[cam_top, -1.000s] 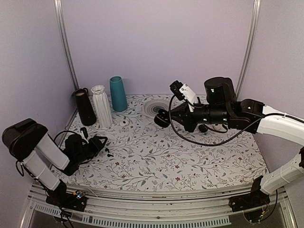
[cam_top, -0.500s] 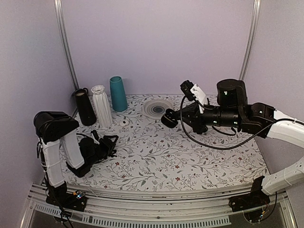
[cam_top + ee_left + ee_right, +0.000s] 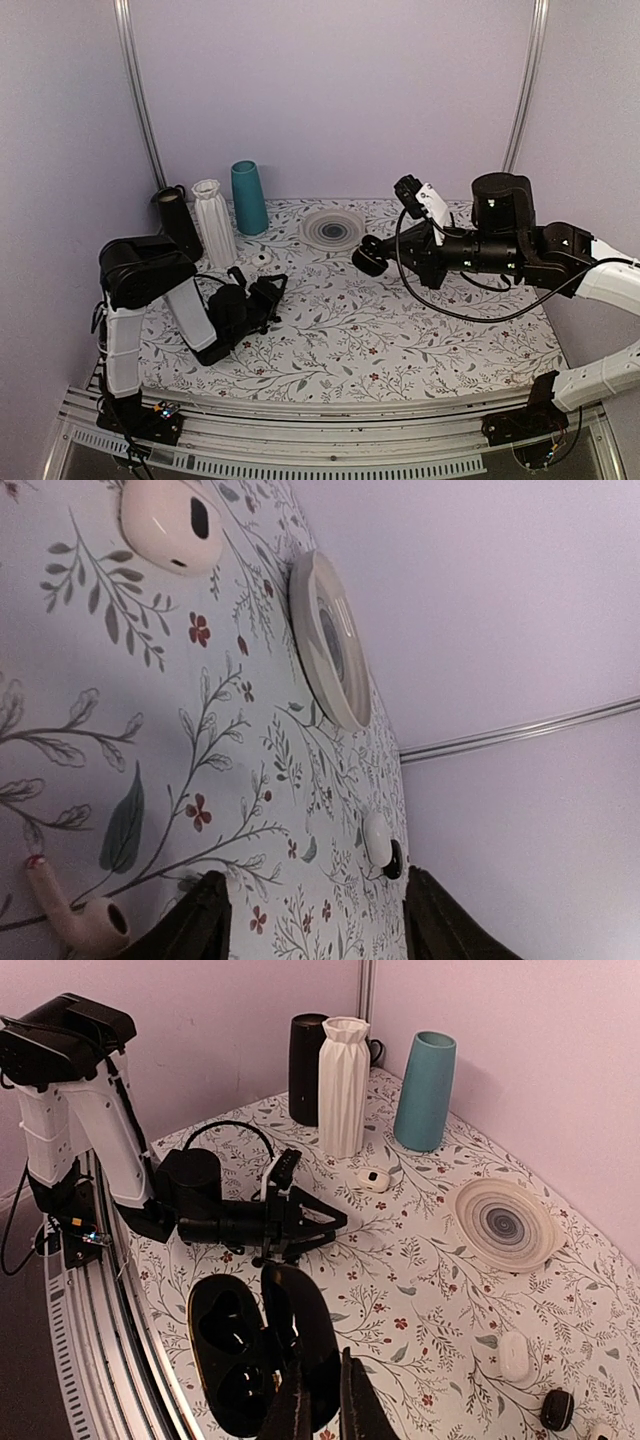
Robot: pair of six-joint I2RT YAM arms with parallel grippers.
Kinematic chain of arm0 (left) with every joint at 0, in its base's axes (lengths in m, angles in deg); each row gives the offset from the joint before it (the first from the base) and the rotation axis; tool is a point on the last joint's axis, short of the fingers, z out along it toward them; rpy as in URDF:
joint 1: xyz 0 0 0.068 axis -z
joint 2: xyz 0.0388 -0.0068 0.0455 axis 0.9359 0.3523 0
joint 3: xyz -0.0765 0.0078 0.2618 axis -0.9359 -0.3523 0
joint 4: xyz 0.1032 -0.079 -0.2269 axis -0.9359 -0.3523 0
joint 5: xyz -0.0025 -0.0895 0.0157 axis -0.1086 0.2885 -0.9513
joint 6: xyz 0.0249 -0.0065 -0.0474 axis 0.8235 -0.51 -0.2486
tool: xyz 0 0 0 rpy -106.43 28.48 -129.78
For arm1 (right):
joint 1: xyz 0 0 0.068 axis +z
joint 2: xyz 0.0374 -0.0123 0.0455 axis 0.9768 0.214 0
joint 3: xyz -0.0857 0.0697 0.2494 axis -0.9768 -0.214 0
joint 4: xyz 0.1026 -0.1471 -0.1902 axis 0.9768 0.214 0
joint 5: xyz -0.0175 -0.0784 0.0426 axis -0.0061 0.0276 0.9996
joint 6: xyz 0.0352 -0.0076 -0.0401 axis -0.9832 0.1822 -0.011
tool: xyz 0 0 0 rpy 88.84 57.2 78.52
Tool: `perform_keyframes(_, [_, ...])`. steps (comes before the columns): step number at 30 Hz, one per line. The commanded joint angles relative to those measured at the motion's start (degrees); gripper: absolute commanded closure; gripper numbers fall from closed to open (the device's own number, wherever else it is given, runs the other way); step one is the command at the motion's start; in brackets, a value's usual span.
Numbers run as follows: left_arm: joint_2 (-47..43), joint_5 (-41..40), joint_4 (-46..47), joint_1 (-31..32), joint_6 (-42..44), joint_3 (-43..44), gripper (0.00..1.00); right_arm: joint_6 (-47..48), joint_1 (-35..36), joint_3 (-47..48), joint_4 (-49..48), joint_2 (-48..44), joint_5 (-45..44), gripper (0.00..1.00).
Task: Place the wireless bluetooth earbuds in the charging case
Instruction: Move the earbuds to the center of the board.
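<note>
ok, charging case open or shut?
Open. Right wrist view: the charging case, held by the right claw, has its two halves hinged apart, with the inner wells exposed. Whether the wells are filled: cannot tell.

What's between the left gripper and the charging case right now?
Only bare floral cloth, as the top view shows. The left gripper points across it toward the open charging case, which the right gripper holds.

High rear overview, left wrist low over cloth [image 3: 60, 680], right wrist looking down, ringed plate [image 3: 333, 228] shared
</note>
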State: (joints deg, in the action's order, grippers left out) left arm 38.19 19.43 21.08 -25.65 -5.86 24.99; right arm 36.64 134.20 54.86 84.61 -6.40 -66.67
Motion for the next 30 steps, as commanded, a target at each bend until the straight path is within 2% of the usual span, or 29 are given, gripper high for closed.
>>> perform_keyframes(1, [4.0,-2.2,-3.7,3.0,-0.3,6.3,0.4,-0.4,-0.3,-0.4,2.0,-2.6,-1.4,0.97])
perform_keyframes(5, [2.5,-1.2,-6.3,4.2,2.8,9.5,0.4,-0.5,-0.3,-0.9,2.7,-4.1,-2.0,0.97])
perform_keyframes(8, [-2.5,-1.3,-10.9,3.9,6.1,9.5,0.4,-0.8,-0.3,-1.5,2.5,-4.6,-2.0,0.97])
perform_keyframes(14, [-14.5,-0.8,-19.2,-0.6,9.0,3.0,0.39,-1.0,-0.2,-2.6,0.9,-4.6,-1.5,0.97])
perform_keyframes(16, [-16.2,1.7,-21.4,-3.5,8.7,0.7,0.39,-1.0,-0.3,-2.8,0.5,-4.4,-1.2,0.97])
perform_keyframes(21, [-13.6,7.9,-17.2,-9.1,8.5,-2.8,0.4,-0.5,-0.4,-2.6,0.3,-3.9,-0.7,0.97])
perform_keyframes(30, [-4.6,10.3,-13.4,-9.1,7.6,0.7,0.4,-0.7,-0.4,-2.9,0.4,-4.5,-0.6,0.97])
